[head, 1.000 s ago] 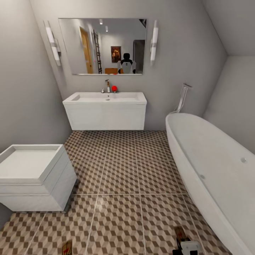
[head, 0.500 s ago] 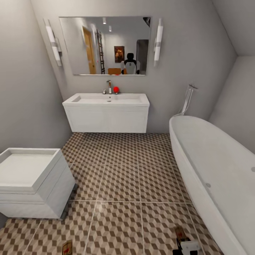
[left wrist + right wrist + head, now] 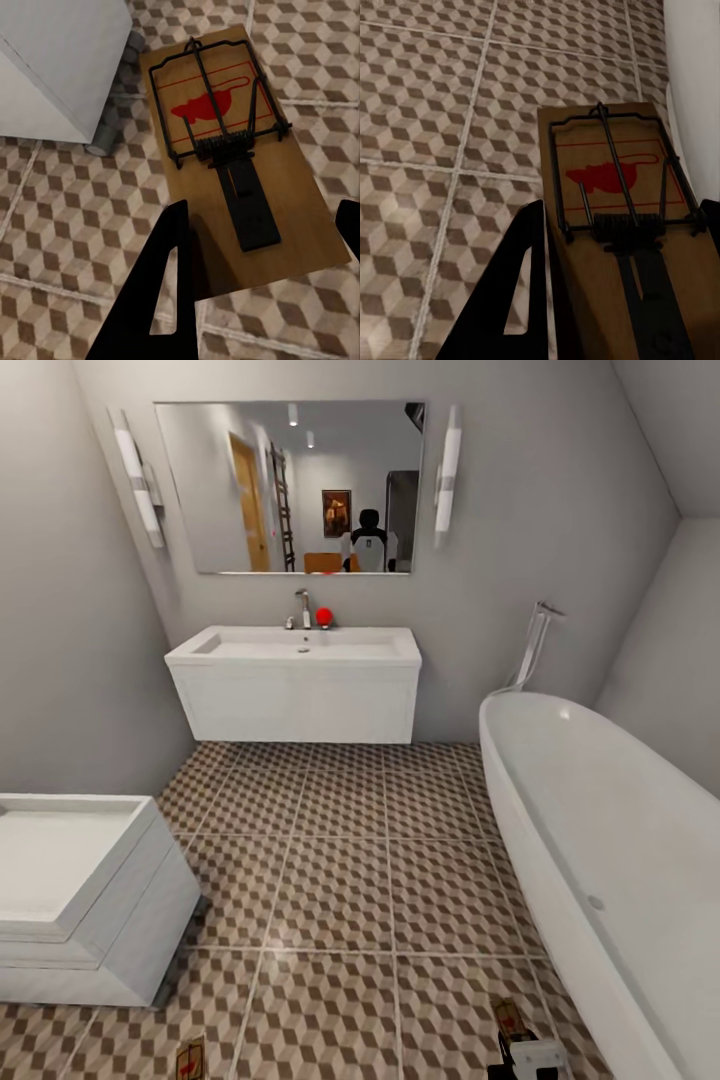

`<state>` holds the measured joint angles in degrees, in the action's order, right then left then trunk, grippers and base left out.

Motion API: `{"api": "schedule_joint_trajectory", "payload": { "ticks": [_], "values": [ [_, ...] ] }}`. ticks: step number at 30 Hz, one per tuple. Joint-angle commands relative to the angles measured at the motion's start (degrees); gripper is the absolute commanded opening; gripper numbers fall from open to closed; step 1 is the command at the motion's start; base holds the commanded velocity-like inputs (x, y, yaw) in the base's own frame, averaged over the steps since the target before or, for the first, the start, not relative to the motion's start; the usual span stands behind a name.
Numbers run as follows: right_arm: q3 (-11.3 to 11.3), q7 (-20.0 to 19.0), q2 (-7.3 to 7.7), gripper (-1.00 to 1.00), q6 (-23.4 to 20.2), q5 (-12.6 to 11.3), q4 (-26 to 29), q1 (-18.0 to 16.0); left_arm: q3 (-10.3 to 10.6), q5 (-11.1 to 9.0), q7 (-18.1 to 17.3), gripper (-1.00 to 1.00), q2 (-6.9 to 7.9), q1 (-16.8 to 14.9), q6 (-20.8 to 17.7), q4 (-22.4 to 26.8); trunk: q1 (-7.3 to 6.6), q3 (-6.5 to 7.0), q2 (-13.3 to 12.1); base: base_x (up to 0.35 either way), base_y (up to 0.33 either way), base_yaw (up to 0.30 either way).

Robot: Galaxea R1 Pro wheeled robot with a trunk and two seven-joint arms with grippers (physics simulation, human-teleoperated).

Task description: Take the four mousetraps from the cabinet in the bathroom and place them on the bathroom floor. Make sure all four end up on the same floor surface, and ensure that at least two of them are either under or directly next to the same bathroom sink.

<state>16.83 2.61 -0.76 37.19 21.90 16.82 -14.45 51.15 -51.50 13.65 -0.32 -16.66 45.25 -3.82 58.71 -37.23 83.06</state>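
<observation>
Writing: none readable; only marking was a red mouse-shaped print inside a thin red outline on each trap board.
Left mousetrap (image 3: 240, 157): flat tan wooden board, black wire bar frame, coil spring across the middle, black tongue plate; sat between the left gripper (image 3: 262, 277) fingers, held above the bathroom floor (image 3: 60, 202), near a corner of the white cube unit (image 3: 60, 60).
Right mousetrap (image 3: 622, 225): same look, board edge dark on the near side; clamped in the right gripper (image 3: 622, 285), over the tiles beside the white bathtub (image 3: 694, 60) wall.
Head view: both traps showed at the bottom edge, left one (image 3: 190, 1057), right one (image 3: 509, 1020).
Floor: brown, beige and white cube pattern, pale grout.
Sink (image 3: 295, 647): white, wall-hung, well apart from both traps, small red object (image 3: 323, 616) by the faucet.
</observation>
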Motion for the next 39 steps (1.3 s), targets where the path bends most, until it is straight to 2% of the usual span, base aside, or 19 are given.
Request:
{"api": "schedule_joint_trajectory", "payload": {
  "ticks": [1,39],
  "values": [
    [0.31,0.11,-0.04,-1.0,0.16,0.51,-0.03,-0.04,0.27,0.43,0.59,-1.0,-0.03,-0.04,0.08,-0.1,0.02,-0.05,0.02,0.21,-0.003,0.0],
    [0.31,0.11,-0.04,-1.0,0.17,0.6,-0.03,-0.04,0.27,0.43,0.59,-1.0,-0.03,-0.04,0.03,-0.05,0.02,-0.05,0.02,0.21,0.0,0.0]
  ]
}}
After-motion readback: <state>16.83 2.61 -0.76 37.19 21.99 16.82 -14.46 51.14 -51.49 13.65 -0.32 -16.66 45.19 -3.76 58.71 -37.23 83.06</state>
